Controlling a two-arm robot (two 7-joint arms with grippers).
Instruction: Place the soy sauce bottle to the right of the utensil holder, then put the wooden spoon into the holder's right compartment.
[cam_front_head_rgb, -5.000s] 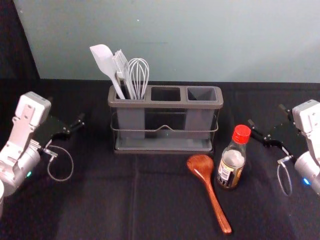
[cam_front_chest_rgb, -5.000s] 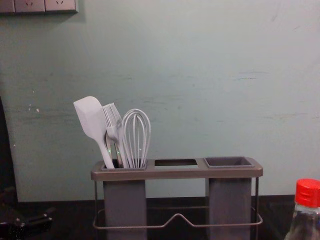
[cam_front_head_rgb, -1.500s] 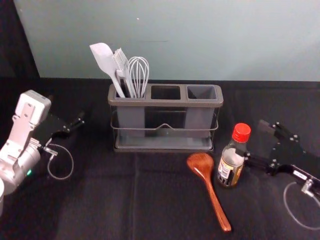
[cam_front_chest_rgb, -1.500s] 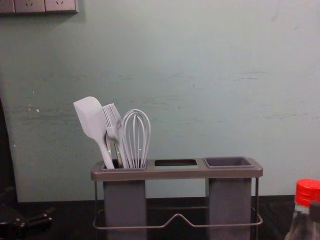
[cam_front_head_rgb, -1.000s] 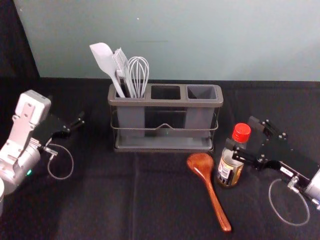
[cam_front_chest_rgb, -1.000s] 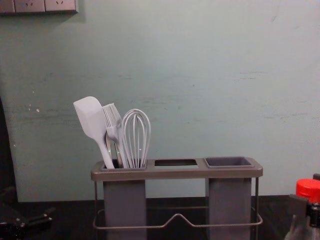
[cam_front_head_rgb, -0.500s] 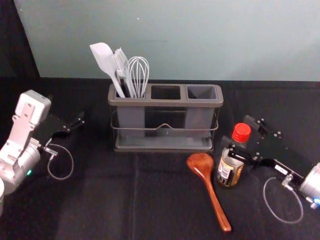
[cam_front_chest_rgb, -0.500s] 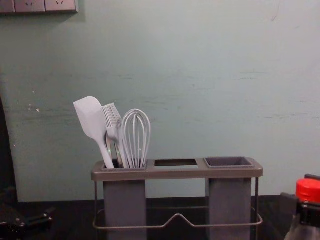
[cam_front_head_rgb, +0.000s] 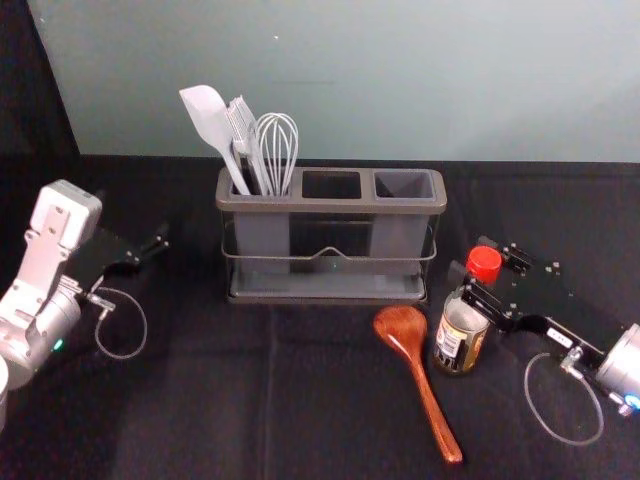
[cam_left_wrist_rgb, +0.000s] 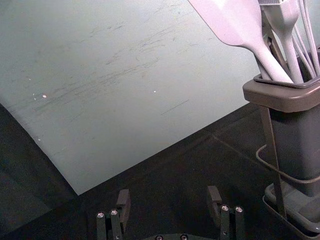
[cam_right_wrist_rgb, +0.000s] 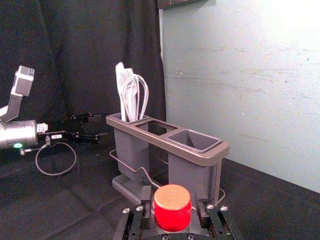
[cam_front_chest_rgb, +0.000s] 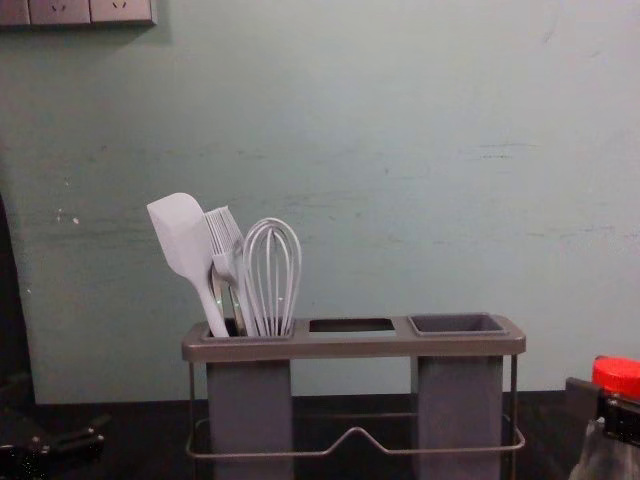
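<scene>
Soy sauce bottle (cam_front_head_rgb: 458, 338), one, upright, right; right gripper (cam_front_head_rgb: 472, 258) part-open around it. Wooden spoon (cam_front_head_rgb: 420, 376), one, handle near-right. Left gripper (cam_front_head_rgb: 133, 218), left, wide, empty.

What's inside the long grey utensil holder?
In its left compartment: a pale spatula, bristly pale brush, pale wire whisk and something metallic. Their bottoms are hidden. The middle and right openings show none.

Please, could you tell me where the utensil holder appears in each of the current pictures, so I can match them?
Head view: the utensil holder is at upper centre.
Chest view: low, around the middle, its base cut off by the bottom edge.
Left wrist view: at one edge, partly cut off.
Right wrist view: near the middle, beyond the red bottle cap.
Shared landmark: the white spatula, standing in its left compartment.
</scene>
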